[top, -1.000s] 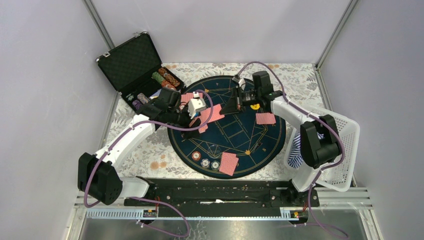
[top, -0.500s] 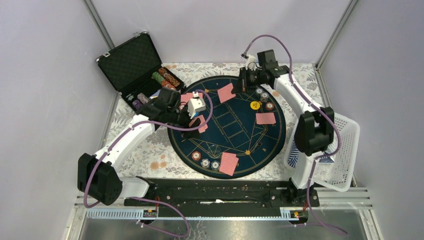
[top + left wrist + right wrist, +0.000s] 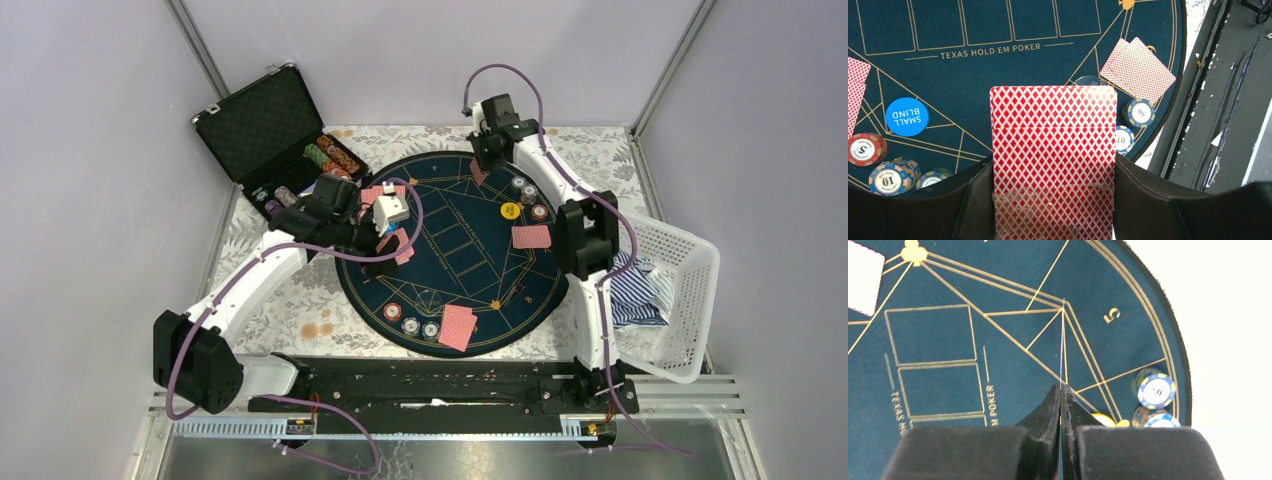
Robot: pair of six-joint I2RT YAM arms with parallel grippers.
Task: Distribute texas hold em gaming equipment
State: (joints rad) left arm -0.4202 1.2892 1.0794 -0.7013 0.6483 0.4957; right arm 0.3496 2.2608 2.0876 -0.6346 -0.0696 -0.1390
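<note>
Poker mat (image 3: 470,270) on floral table (image 3: 290,300); left fingers (image 3: 1148,200) clamp deck (image 3: 1053,150), right fingers (image 3: 1045,415) pinch card (image 3: 1062,340).

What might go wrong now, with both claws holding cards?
The right gripper pinches a single card by one edge; it may twist or slip and land off the mat. The left gripper clamps a deck by its sides; loose cards could slide out onto the chips below.

On the round mat (image 3: 470,262): three near-edge chips (image 3: 410,325), three right-edge chips (image 3: 528,194), one yellow disc (image 3: 511,211), one blue disc (image 3: 907,116); beside it, one black case (image 3: 262,125), one white basket (image 3: 697,300).
</note>
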